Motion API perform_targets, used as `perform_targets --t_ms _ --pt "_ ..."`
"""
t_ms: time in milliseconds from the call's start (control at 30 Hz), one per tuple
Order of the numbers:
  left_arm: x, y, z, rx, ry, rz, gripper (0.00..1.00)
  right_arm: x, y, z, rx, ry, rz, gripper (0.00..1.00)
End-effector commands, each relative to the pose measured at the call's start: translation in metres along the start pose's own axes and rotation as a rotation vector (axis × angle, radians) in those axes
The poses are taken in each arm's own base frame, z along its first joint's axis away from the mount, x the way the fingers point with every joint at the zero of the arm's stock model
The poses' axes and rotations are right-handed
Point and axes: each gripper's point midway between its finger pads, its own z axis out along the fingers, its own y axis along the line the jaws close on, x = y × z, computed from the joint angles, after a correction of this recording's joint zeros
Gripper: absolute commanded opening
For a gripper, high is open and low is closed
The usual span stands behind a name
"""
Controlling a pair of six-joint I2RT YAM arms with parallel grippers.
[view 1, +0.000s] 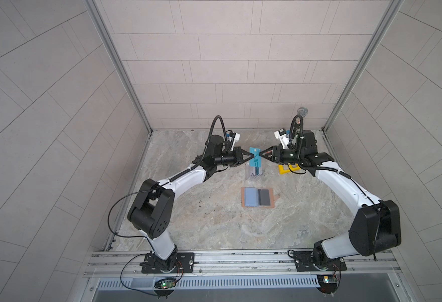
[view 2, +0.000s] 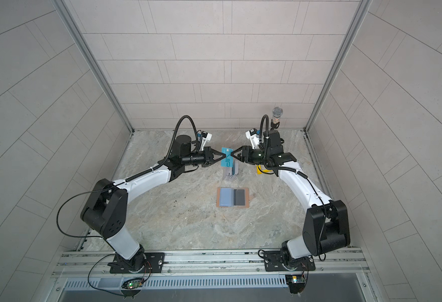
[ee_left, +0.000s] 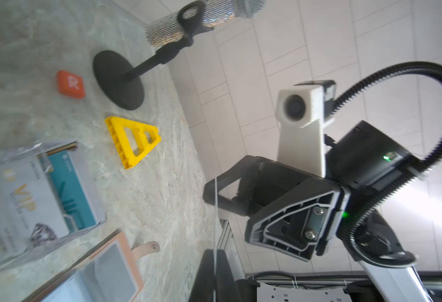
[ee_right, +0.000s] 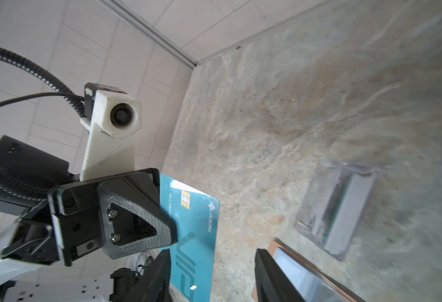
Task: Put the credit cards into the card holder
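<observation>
Teal card (ee_right: pixel 197 217) in left gripper (view 1: pixel 253 156)

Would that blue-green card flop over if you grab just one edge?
Probably not: the teal card sticks out flat and unbent from the left gripper, pinched at one edge, so it looks stiff. It is very thin, so likely light. Its shiny face might slip in a loose pinch.
</observation>
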Motion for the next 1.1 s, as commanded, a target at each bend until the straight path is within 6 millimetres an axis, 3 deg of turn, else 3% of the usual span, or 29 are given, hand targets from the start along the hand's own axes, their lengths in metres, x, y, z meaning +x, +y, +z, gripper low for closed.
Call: perform_targets --t_ms 0,233,367,533,700,833,1067 --pt "0.024 0.019 -0.011 -0.161 0.035 0.032 0.0 0.024 -0.041 -0.023 0.273 0.062 -0.093 0.54" --pt "0.08 0.042 -0.002 -0.255 0.108 -0.021 0.0 0.075 -0.104 -0.041 0.528 0.183 -0.105 0.55" --pt "0.11 0.054 0.005 -0.303 0.156 -0.034 0.0 0.109 -0.126 -0.04 0.565 0.269 -0.063 0.55" --pt "0.137 0.064 0.021 -0.316 0.192 -0.062 0.0 0.137 -0.146 -0.038 0.615 0.369 0.012 0.55" --pt "0.15 0.078 0.033 -0.327 0.185 -0.086 0.0 0.154 -0.161 -0.033 0.643 0.425 0.048 0.55" --pt "0.153 0.089 0.037 -0.337 0.177 -0.107 0.0 0.159 -0.159 -0.021 0.586 0.431 0.068 0.49" --pt "0.157 0.111 0.039 -0.399 0.168 -0.125 0.0 0.17 -0.17 -0.018 0.614 0.469 0.086 0.39"
